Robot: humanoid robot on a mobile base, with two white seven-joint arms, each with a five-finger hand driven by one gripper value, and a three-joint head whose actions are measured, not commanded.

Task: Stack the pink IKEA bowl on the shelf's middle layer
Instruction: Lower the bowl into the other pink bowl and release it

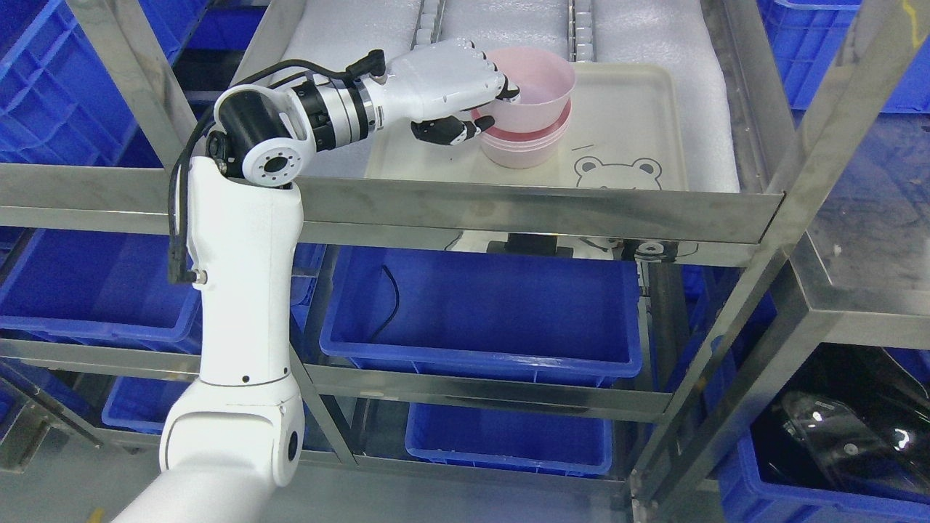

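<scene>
A pale pink bowl [539, 87] sits tilted on top of a stack of pink bowls [524, 144] on a cream tray [639, 123] with a bear drawing. My left hand [472, 98] reaches in from the left and grips the top bowl's left rim, fingers over the edge and thumb below. The right arm does not show.
The tray lies on white foam on a steel shelf level [508, 207]. Steel uprights [821, 145] frame the opening at left and right. Blue bins [483, 305] fill the lower levels and the sides.
</scene>
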